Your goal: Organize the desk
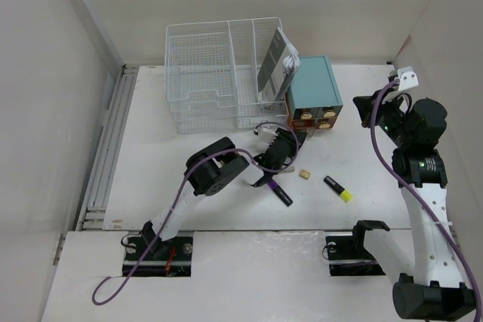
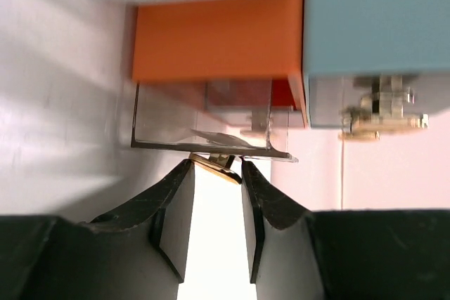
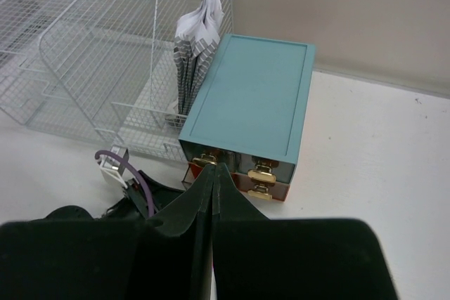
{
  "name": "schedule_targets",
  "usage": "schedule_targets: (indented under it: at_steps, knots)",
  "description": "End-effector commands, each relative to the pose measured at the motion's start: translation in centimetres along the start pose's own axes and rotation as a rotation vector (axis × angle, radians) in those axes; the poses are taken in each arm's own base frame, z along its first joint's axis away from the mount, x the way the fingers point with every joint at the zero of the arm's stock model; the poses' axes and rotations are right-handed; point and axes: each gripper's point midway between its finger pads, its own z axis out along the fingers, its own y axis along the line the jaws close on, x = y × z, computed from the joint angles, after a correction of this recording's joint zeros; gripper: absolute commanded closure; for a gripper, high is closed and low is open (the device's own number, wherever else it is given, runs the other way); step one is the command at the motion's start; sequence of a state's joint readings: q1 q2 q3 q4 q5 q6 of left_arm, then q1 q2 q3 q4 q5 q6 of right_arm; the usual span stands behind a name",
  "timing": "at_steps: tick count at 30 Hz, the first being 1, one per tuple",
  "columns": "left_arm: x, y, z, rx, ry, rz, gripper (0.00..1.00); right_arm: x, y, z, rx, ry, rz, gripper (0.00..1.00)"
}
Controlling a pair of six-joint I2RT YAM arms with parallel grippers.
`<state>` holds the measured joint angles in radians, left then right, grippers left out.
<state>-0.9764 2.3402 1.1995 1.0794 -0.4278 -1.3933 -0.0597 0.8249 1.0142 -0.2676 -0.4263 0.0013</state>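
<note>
Drawer duty toward the back edge of the desk point(image 1: 162, 167): left gripper point(image 2: 216, 177) jaws flanked the brass pull point(image 2: 216, 164) on the teal drawer box point(image 1: 315, 84), grip uncertain, right gripper point(image 3: 213, 173) jaws together; next likely needed a firm clamp and straight tug.

Black fingers point(image 2: 176, 223), white arm links point(image 1: 430, 220), purple cables point(image 3: 140, 180)

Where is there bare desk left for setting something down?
Bare desk lies between the rail and the wire organizer, and between the teal drawer box and the right arm. Crowded: in front of the box, where the left gripper clamps a brass pull near a dark marker, small block and yellow highlighter.
</note>
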Motion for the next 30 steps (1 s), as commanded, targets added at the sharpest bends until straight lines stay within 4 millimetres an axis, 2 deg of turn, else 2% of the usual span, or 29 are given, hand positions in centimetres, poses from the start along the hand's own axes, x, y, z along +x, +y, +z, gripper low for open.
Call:
schedule_targets:
  at_steps: [1,3,4,5,6,7,8,10,13,14,15,16,19,22,23,24,26,27,28,30]
  knots:
    - [0.5,-2.7,-1.7,0.056,0.019,-0.019,0.8,-1.6,0.0,-0.1,0.006,-0.063,-0.008,1.0]
    - [1.8,-2.5,-2.9,0.055,0.046,-0.011,0.8,-1.8,-0.1,-0.1,0.005,-0.072,-0.012,1.0]
    - [1.6,-3.3,-3.1,0.071,0.044,-0.02,0.8,-1.8,-0.1,-0.1,0.005,-0.072,-0.012,1.0]
    - [2.2,-2.9,-3.6,0.064,0.057,-0.013,0.8,-1.8,-0.1,-0.1,0.005,-0.072,-0.012,1.0]
    - [1.9,-2.9,-4.0,0.065,0.057,-0.014,0.8,-1.8,-0.1,-0.1,0.005,-0.072,-0.012,1.0]
    - [2.1,-3.6,-4.6,0.085,0.064,-0.023,0.8,-1.4,-0.1,0.0,0.006,-0.063,-0.008,1.0]
    - [2.2,-3.1,-4.8,0.076,0.074,-0.017,0.8,-1.4,-0.1,0.0,0.006,-0.063,-0.008,1.0]
    - [3.1,-3.4,-6.1,0.082,0.098,-0.014,0.8,-1.4,-0.1,0.0,0.006,-0.063,-0.008,1.0]
    - [3.1,-3.8,-6.8,0.086,0.091,-0.003,0.79,-1.4,-0.1,0.0,0.006,-0.063,-0.008,1.0]
    - [3.1,-3.8,-6.8,0.086,0.091,-0.003,0.77,-1.4,-0.1,0.0,0.006,-0.063,-0.008,1.0]
    - [3.2,-4.0,-6.9,0.096,0.098,0.01,0.62,-1.4,-0.1,0.0,0.006,-0.063,-0.008,0.99]
    - [3.2,-3.9,-6.8,0.097,0.098,0.02,0.54,-1.4,-0.1,0.0,0.006,-0.063,-0.008,0.78]
    - [2.7,-4.3,-6.5,0.123,0.104,0.057,0.33,-1.3,0.4,0.0,-0.026,-0.062,-0.023,0.59]
    - [2.1,-5.5,-7.4,0.162,0.101,0.126,0.29,-1.0,1.4,-0.1,-0.095,-0.052,-0.077,0.35]
    - [2.0,-6.1,-7.5,0.176,0.097,0.146,0.29,-0.8,1.5,0.1,-0.111,-0.045,-0.087,0.31]
    - [1.6,-7.6,-7.8,0.203,0.089,0.151,0.29,-0.6,1.7,0.1,-0.129,-0.039,-0.118,0.26]
    - [1.7,-8.0,-8.5,0.206,0.093,0.224,0.31,-0.8,2.2,0.0,-0.166,-0.037,-0.145,0.21]
    - [1.4,-8.8,-9.0,0.217,0.097,0.243,0.33,-0.6,2.4,0.0,-0.177,-0.029,-0.152,0.21]
    - [1.8,-9.2,-9.5,0.222,0.104,0.276,0.4,-0.8,2.4,0.1,-0.187,-0.032,-0.185,0.21]
    - [1.6,-9.1,-10.1,0.22,0.118,0.378,0.48,0.0,2.3,0.3,-0.202,0.0,-0.203,0.25]
